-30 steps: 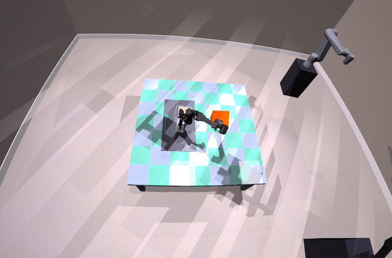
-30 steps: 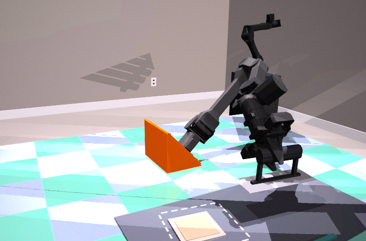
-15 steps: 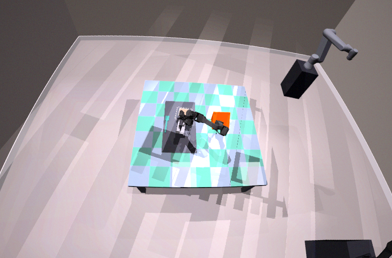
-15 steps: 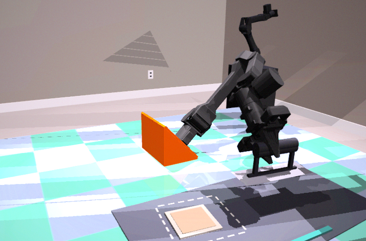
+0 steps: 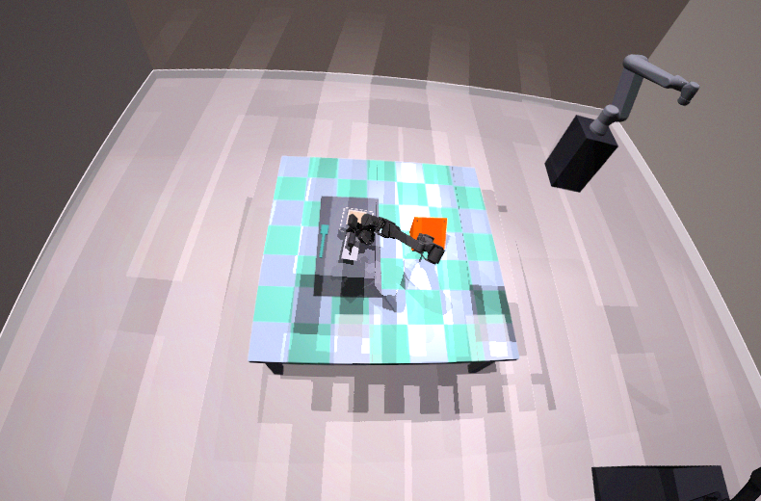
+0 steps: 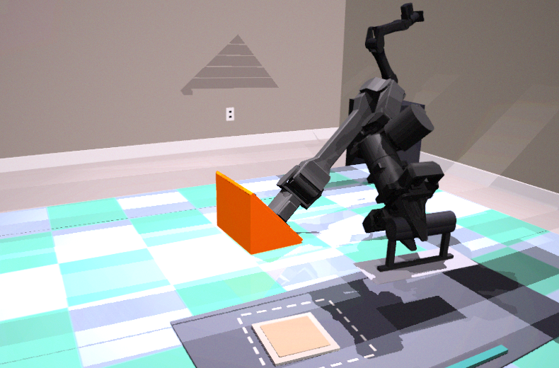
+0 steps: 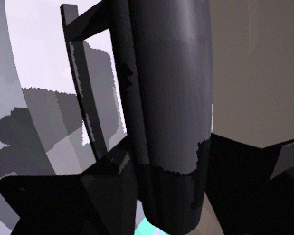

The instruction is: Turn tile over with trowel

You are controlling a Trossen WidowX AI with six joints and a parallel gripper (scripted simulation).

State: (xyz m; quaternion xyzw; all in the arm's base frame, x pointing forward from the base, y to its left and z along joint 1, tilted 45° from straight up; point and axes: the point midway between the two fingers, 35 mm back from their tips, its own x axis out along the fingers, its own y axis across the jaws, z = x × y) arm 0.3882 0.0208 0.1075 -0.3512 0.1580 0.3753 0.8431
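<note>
The tile (image 5: 355, 215) (image 6: 295, 336) lies flat on the dark mat (image 5: 334, 284) (image 6: 211, 336), inside the dashed outline (image 6: 322, 299). Its peach centre with a cream rim faces up. The trowel (image 5: 350, 255) (image 6: 402, 274) (image 7: 175, 90) has a flat pale blade and a black bridge-like handle with a thick round bar. My gripper (image 6: 415, 240) (image 7: 160, 133) is shut on that bar. The blade hangs roughly level above the mat, to the right of the tile in the exterior view, with its shadow apart from it. The blade does not touch the tile.
A teal tool (image 5: 322, 242) (image 6: 480, 357) lies along the mat's far side from my arm. An orange wedge-shaped block (image 5: 430, 230) (image 6: 232, 212) stands on the checkered table (image 5: 275, 339) beside my arm's base. Other arms on dark pedestals stand away from the table.
</note>
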